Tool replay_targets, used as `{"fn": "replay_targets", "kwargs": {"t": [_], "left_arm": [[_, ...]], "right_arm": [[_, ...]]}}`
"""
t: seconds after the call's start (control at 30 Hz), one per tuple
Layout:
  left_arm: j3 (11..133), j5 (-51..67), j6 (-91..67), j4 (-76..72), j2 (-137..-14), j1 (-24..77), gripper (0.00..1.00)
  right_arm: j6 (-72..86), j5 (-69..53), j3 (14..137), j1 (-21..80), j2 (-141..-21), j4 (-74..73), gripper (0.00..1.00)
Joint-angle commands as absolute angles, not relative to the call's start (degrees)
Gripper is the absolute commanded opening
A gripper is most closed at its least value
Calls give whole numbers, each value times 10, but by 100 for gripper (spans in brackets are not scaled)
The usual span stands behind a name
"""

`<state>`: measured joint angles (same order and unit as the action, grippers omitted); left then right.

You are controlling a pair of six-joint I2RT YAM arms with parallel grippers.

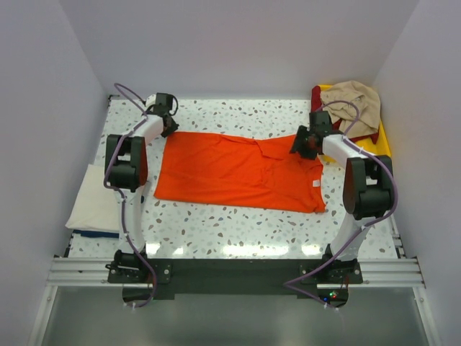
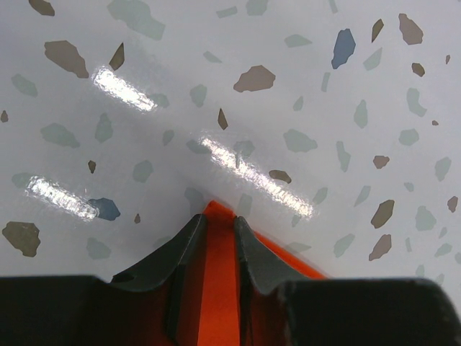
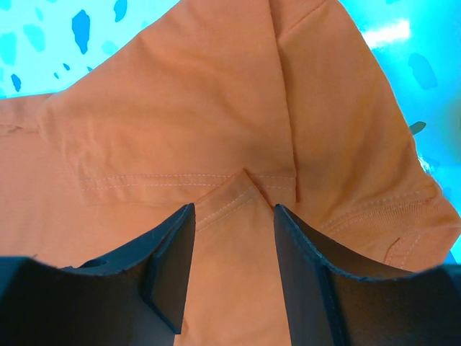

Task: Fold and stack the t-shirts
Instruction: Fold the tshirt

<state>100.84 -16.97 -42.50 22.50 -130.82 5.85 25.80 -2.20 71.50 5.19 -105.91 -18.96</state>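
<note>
Orange cloth short-sleeved t-shirt (image 1: 238,173): flat, centre of speckled terrazzo table (image 1: 216,231). Left gripper (image 2: 220,218): table far-left, jaws nearly together round shirt corner; clamp unconfirmed. Right gripper (image 3: 234,216): table far-right, jaws apart astride hemmed fold. Step: first-fold pickup. Next: you secure both grips, then lift.

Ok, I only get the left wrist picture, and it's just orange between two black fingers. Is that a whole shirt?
Observer: Yes, an orange t-shirt spread flat on the table; the left gripper is at its far left corner.
Operator: Where's the other arm?
Observer: The right gripper is over the shirt's far right part, open.
Operator: Any more shirts?
Observer: A beige t-shirt lies heaped on the yellow tray, far right.
</note>
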Motion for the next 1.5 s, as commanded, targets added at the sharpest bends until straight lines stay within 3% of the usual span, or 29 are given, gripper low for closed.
{"fn": "replay_targets", "kwargs": {"t": [0.0, 1.23, 1.47], "left_arm": [[1027, -182, -417, 234, -1321, 57, 25], [1019, -170, -410, 220, -1323, 56, 21], [1019, -169, -411, 220, -1325, 54, 21]], "right_arm": [[257, -2, 710, 48, -1056, -192, 50], [326, 13, 700, 30, -1088, -164, 36], [332, 28, 699, 30, -1088, -172, 29]]}}
